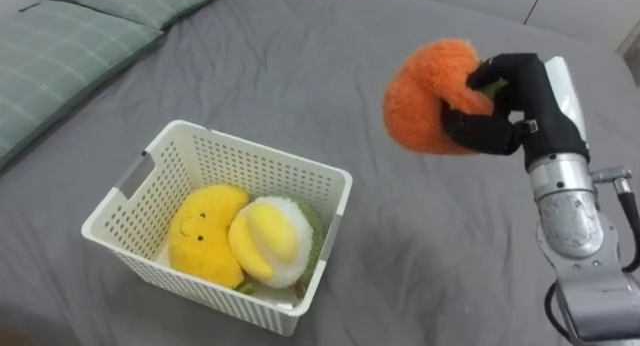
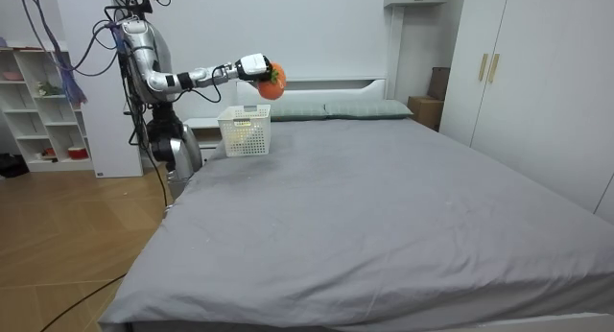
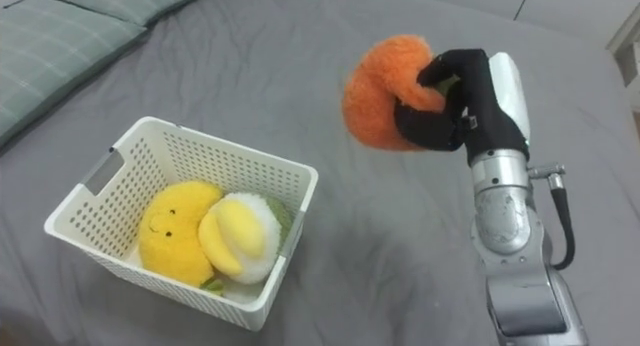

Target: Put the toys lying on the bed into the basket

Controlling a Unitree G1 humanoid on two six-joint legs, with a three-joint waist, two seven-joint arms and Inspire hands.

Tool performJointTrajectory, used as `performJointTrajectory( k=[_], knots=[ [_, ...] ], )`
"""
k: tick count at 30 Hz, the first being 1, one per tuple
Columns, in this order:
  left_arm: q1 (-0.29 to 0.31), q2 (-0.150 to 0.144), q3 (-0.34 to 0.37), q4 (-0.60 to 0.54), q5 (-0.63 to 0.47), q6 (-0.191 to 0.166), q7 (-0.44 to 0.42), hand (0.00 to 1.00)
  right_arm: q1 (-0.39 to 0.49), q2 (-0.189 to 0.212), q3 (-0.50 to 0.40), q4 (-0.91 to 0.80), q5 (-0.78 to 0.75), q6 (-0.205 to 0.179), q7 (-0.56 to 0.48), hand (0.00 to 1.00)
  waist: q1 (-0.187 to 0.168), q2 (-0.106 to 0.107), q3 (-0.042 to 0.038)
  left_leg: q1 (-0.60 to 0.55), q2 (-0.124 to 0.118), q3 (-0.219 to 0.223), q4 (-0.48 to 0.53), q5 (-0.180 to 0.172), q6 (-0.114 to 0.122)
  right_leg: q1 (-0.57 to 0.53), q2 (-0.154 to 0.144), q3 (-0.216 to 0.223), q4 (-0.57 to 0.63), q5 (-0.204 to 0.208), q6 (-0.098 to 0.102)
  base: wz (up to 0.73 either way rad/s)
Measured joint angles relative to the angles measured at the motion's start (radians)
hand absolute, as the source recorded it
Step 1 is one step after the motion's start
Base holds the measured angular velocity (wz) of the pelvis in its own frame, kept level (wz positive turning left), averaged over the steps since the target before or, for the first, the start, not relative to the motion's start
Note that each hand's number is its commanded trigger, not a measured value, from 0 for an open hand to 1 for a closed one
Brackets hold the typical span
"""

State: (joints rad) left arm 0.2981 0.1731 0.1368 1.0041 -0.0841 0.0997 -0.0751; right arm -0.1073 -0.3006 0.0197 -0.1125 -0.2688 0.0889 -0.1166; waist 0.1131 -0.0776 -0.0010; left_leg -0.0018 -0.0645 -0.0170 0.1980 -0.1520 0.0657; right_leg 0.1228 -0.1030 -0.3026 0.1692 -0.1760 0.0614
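**Well, the orange one's up in the air, clamped in the robot's right hand**

So, from where I'm standing, the robot is upright at the side edge of the grey-sheeted bed (image 2: 384, 207), right up by the head-end corner. One arm is stretched out level over the mattress. Its right hand (image 1: 505, 111) has dark fingers curled tight into a fuzzy round orange plush toy (image 1: 428, 96), pinching it from the side. The toy hangs clear of the sheet with nothing under it but grey cloth. There's a scrap of green on the plush just by the fingers.

Down on the bed, close to that same head-end corner, sits a white perforated plastic basket (image 1: 255, 164), upright, with slot handles in its end walls. The orange toy is held higher than the rim and off to the robot's right of it, not over the opening.

Two toys lie inside already. A yellow plush toy with a smiling face (image 1: 200, 234) is on the robot's left. A white plush with a yellow centre (image 1: 270, 241) is pressed against it on the right, a bit of green peeking from beneath.

Green checked pillows (image 1: 60, 56) lie along the head edge, beyond the basket. Across the room a white wardrobe (image 2: 537, 73) stands past the far side edge. A white shelf unit (image 2: 38, 106) is behind the robot on the wooden floor (image 2: 67, 236).
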Motion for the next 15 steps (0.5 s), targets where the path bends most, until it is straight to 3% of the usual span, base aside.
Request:
performJointTrajectory(
  k=[5, 13, 15],
  knots=[
    [-0.014, -0.004, -0.001, 0.036, 0.000, -0.014, -0.001, 0.00, 0.000, -0.001, 0.011, -0.068, 0.021, 0.000, 0.044, 1.00, 0.022, 0.009, 0.0045, 0.011, 0.000, -0.004, -0.001, -0.001, 0.000, 0.009, 0.001, 0.004, 0.003, 0.000, -0.001, -0.01],
    [-0.040, -0.005, -0.026, 0.022, 0.014, -0.014, -0.005, 0.00, -0.026, 0.003, 0.130, -0.132, 0.037, 0.001, 0.145, 1.00, 0.048, 0.015, 0.0074, -0.008, -0.003, -0.029, 0.009, -0.001, -0.001, 0.006, 0.003, -0.004, 0.002, 0.001, -0.002, 0.10],
    [-0.047, -0.007, -0.030, 0.009, 0.025, -0.013, -0.005, 0.00, -0.028, 0.003, 0.155, -0.130, 0.035, 0.009, 0.167, 0.79, 0.065, 0.017, 0.0084, -0.010, -0.005, -0.034, 0.008, -0.001, -0.001, 0.006, 0.002, -0.007, 0.001, 0.001, -0.002, 0.05]
  ],
)
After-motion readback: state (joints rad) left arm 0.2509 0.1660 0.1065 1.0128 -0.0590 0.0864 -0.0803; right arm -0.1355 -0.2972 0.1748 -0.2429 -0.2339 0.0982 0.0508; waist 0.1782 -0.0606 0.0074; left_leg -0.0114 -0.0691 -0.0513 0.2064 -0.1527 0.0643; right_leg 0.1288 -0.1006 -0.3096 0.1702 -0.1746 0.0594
